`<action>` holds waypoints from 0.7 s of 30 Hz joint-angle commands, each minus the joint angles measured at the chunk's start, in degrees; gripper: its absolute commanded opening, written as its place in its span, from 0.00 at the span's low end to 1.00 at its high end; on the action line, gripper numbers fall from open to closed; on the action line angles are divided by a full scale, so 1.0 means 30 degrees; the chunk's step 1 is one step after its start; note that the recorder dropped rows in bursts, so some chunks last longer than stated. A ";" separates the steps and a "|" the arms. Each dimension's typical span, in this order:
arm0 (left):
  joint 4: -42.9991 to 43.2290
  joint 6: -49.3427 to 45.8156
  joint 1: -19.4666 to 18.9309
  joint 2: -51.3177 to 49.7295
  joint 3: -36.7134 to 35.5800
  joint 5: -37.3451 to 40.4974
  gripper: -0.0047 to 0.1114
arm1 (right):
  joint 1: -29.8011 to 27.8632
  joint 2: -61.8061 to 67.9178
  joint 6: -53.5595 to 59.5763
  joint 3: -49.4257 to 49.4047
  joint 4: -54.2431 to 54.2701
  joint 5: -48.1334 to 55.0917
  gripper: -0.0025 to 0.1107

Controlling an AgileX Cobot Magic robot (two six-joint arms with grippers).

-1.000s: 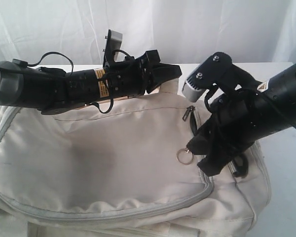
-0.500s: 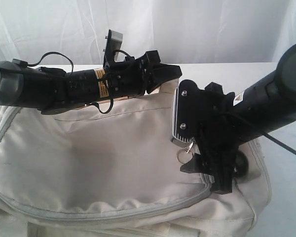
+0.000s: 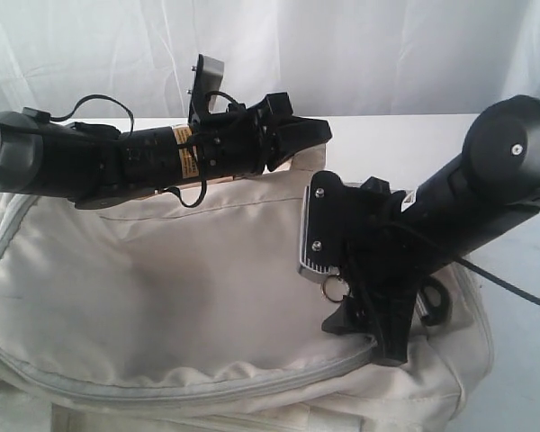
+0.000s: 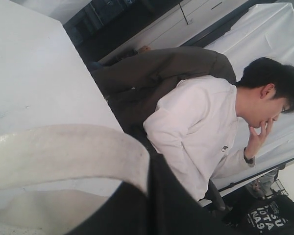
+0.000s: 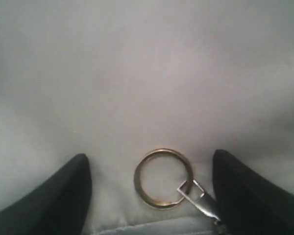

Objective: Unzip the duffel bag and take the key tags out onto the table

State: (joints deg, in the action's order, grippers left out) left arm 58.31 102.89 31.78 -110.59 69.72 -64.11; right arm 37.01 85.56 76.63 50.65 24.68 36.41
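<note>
The cream duffel bag (image 3: 189,288) fills the lower part of the exterior view, its grey zipper (image 3: 207,389) running along the front. My left gripper (image 3: 317,133) is shut on the bag's cream webbing handle (image 4: 63,152) at the far edge and holds it up. My right gripper (image 3: 367,335) is open and points down at the bag's top. The zipper pull's metal ring (image 5: 163,177) lies flat on the fabric between its two black fingers (image 5: 59,198), touching neither. The key tags are hidden. The white table (image 3: 378,126) shows behind the bag.
A person in a white shirt (image 4: 201,127) sits beyond the table's far edge (image 4: 83,63). White curtains hang behind the scene. The bag's right end (image 3: 472,324) slopes down towards the table beside my right arm.
My right gripper has opened wide, turned at the wrist and come down to the left over the zipper ring. The left arm and the handle have stayed still.
</note>
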 commanded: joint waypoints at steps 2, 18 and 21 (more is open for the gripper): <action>-0.0358 0.0045 0.0070 0.0750 0.0127 -0.1950 0.04 | 0.0022 0.0619 0.0174 -0.0005 -0.0007 0.0119 0.53; -0.0358 0.0045 0.0070 0.0750 0.0127 -0.1950 0.04 | 0.0022 0.0557 -0.0418 0.0032 -0.1320 -0.0207 0.12; -0.0358 0.0045 0.0070 0.0750 0.0127 -0.1950 0.04 | 0.0022 -0.0114 -0.1515 0.0032 -0.1320 -0.0791 0.04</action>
State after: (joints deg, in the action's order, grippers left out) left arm 58.60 102.68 31.78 -110.59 69.72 -64.11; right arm 37.12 86.93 74.82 50.65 21.91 35.46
